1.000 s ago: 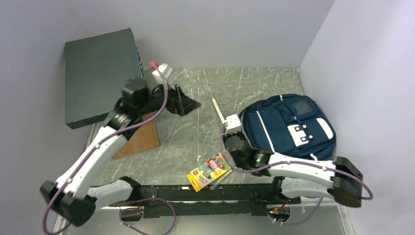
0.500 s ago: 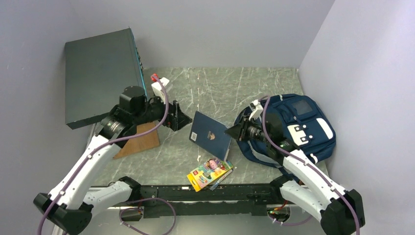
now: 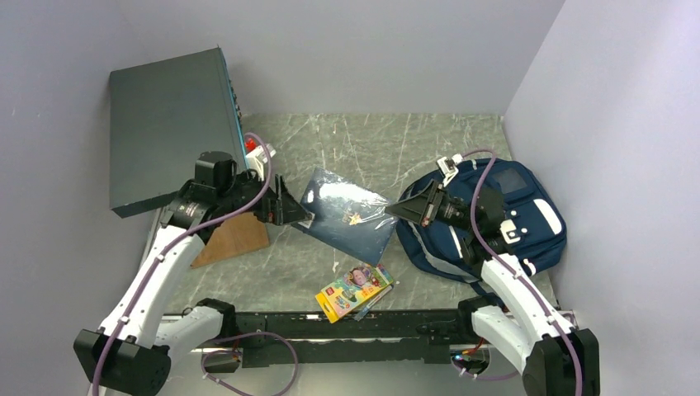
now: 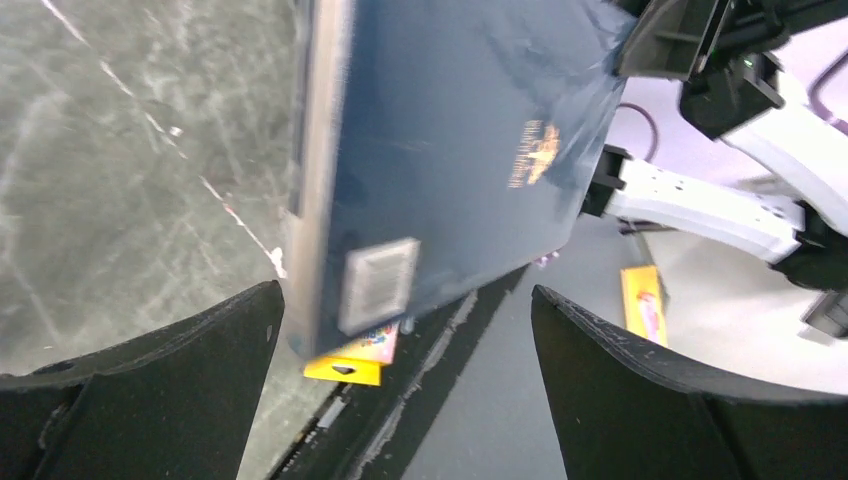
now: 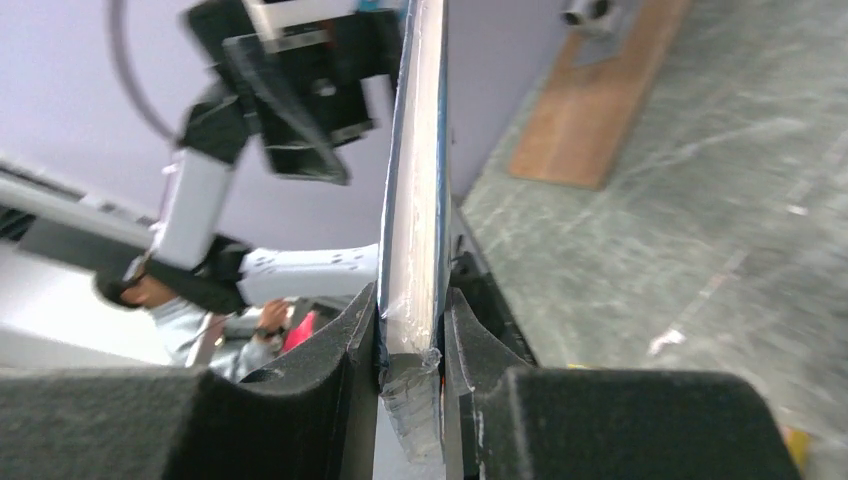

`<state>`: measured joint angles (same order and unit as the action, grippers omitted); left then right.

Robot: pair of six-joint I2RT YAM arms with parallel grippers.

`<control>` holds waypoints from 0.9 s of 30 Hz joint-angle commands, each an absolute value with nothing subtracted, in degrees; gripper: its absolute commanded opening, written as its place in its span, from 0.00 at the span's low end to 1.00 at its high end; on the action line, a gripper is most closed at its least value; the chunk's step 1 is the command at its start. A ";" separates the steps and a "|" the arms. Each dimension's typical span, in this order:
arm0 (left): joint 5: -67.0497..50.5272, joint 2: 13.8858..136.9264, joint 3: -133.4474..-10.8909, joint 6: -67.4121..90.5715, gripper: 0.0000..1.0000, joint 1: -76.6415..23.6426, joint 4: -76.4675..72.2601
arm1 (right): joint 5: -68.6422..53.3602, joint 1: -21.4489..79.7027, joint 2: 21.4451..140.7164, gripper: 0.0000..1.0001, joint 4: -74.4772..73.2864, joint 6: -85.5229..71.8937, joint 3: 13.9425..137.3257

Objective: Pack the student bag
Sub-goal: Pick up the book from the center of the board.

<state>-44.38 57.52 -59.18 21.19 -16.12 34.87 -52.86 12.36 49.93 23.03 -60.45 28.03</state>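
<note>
Top view with both wrist views. The student bag lies flat on the right of the marble-patterned table, close to the right wall and partly behind the right arm. Its front faces up, with the pale patch on the side toward that wall. Its long axis runs roughly left to right, slightly diagonal; which end is the top cannot be told.

The right gripper is clamped on the edge of a navy book, which is held off the table between the two arms, just left of the bag. The cover carries a small gold emblem and a pale square label near one corner; neither is legible.

The left gripper has its fingers spread wide, and the book's free end sits between them; contact cannot be told.

A yellow box with a cartoon picture lies at the near edge, its print unreadable. A wooden board and a dark grey-green box are at the left.
</note>
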 commanded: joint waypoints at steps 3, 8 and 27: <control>-68.62 55.93 -51.66 30.39 1.00 -12.75 17.72 | -63.07 12.30 50.47 0.00 55.34 -80.55 29.82; -76.26 53.88 -42.05 52.33 0.95 -12.90 -13.47 | -64.39 12.47 51.63 0.00 63.64 -86.31 29.77; -63.56 51.09 -51.79 31.10 0.00 -22.41 11.10 | -57.77 12.92 47.25 0.00 24.15 -57.40 32.54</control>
